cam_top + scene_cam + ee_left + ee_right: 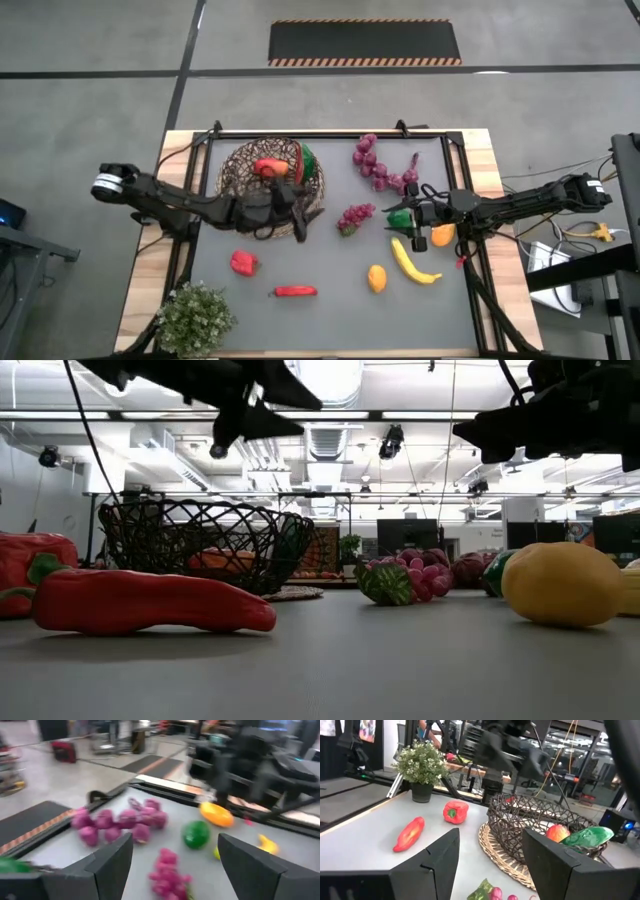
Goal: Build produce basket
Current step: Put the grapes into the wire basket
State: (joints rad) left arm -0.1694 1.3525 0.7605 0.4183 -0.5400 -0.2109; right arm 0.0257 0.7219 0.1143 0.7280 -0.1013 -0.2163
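Note:
The wicker basket (262, 175) stands at the far left on a flat woven mat (506, 857), holding a red-orange fruit (558, 832) and a green-rinded watermelon slice (590, 836). My left gripper (300, 218) hovers open and empty beside the basket's right rim, high above the table (250, 410). My right gripper (407, 208) hangs open and empty over the green pepper (400, 219). On the grey mat lie a string of red onions, a small grape bunch (353, 217), an orange fruit (443, 236), a banana (412, 262), a yellow-orange fruit (376, 278), a red pepper (243, 263) and a red chili (295, 291).
A small potted plant (195, 316) stands at the near left corner. A black frame (330, 133) borders the grey mat, with the wooden table edge (490, 200) outside it. Bare mat lies between the chili and the small grape bunch.

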